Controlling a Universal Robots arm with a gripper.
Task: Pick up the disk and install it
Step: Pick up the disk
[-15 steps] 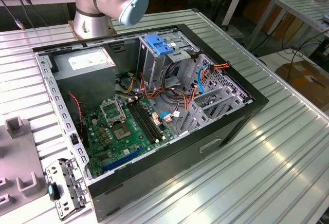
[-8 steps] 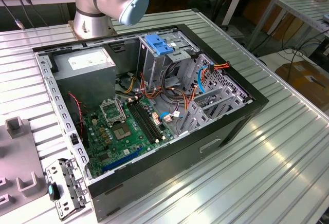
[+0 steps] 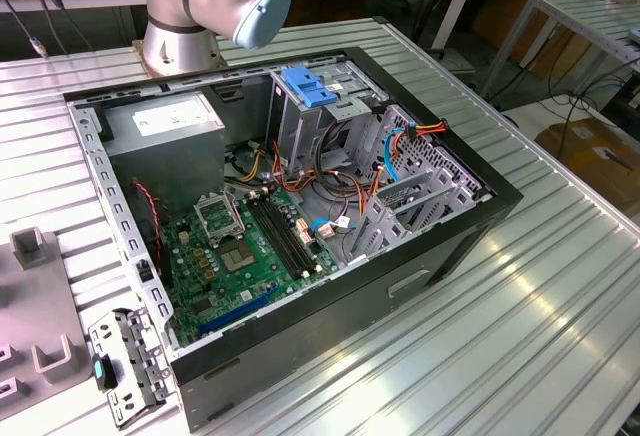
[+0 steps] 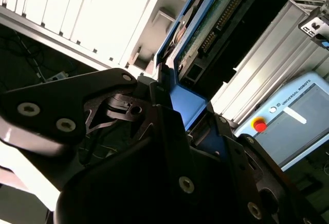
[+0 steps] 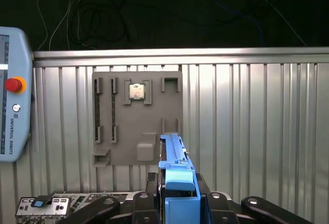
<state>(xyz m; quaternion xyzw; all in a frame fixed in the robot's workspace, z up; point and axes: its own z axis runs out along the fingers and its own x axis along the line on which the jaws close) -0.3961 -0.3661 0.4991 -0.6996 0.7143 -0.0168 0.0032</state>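
Observation:
My gripper is shut on the disk, which I see edge-on in the first wrist view, standing out from between the black fingers. Its blue plastic bracket is the part clamped. In the second wrist view the gripper holds the same blue bracket, and the disk's green circuit-board side reaches away from the fingers. The disk hangs above the ribbed metal table, apart from the open computer case.
The case holds a motherboard, a grey power-supply box and a drive cage with a blue top piece. A grey fixture plate carries a chip. A teach pendant and a metal bracket with a blue tab lie nearby.

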